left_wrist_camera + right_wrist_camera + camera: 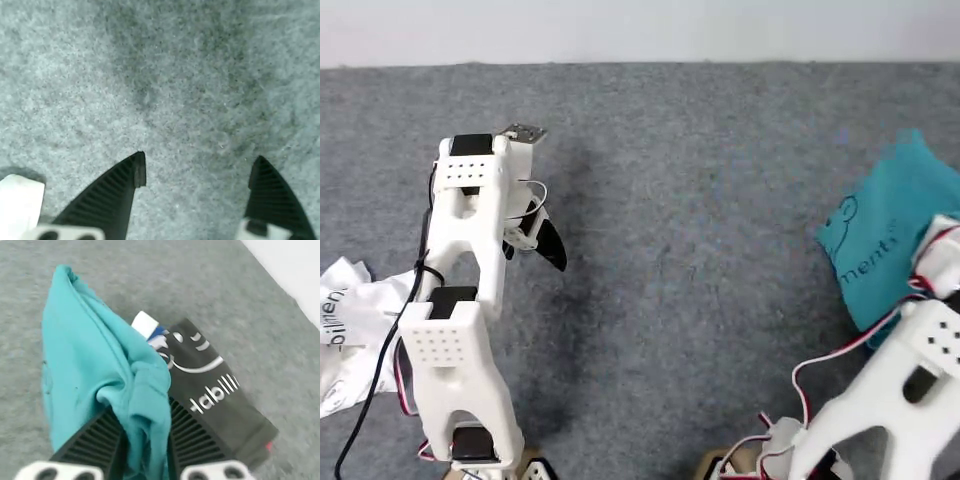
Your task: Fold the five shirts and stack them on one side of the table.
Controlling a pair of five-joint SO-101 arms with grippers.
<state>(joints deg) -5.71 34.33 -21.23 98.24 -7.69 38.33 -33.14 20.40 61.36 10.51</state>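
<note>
Teal shirt (85, 350) sits clamped between the right jaws, a folded black shirt (215, 395) just beside them. Stacking seems underway, and the release should land squarely there. Left jaws hang apart over bare surface (175, 75). High view adds a crumpled white shirt (350, 330) to the left of the left arm.

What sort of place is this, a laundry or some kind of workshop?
Probably a robotics test bench, not a laundry: a white left arm and right arm stand at a grey felt-covered table, and the right arm's jaws are shut on a teal shirt, seemingly for folding practice.
</note>
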